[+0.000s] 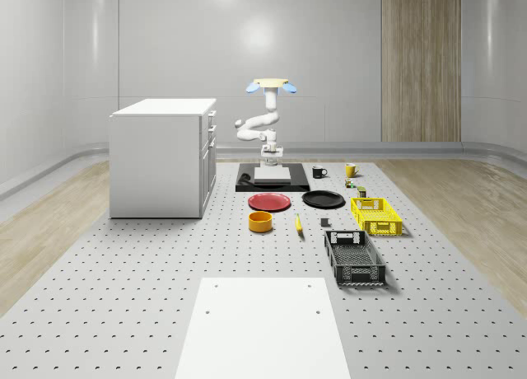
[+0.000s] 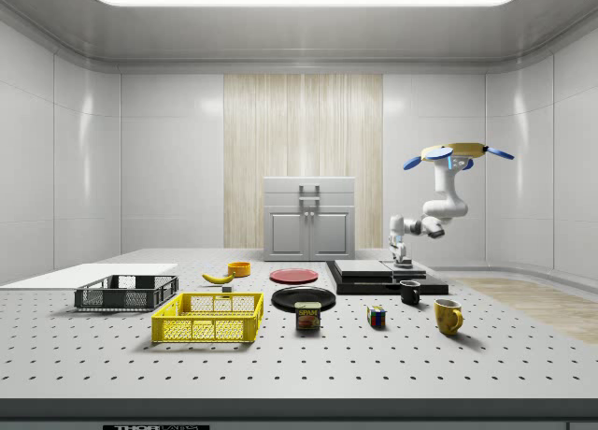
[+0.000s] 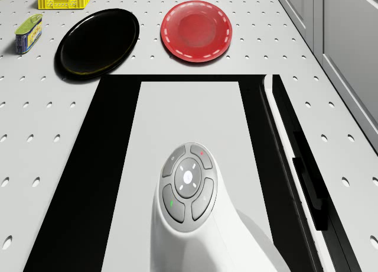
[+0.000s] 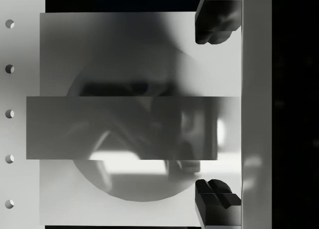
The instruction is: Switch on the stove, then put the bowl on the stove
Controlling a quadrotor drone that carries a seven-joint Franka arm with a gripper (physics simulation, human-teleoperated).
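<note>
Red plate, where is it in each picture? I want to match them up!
Whole-scene view: the red plate lies mid-picture, just in front of the stove.
Side view: mid-picture, behind the black plate.
Drone view: past the stove's edge, beside the black plate.
Wrist view: this camera looks at the stove top.
Shared landmark: the black plate, always the red plate's neighbour.

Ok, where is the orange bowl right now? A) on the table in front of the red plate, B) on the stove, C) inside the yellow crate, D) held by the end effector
A: the orange bowl sits on the table just in front of the red plate, apart from the stove, over which the end effector is lowered.
</note>
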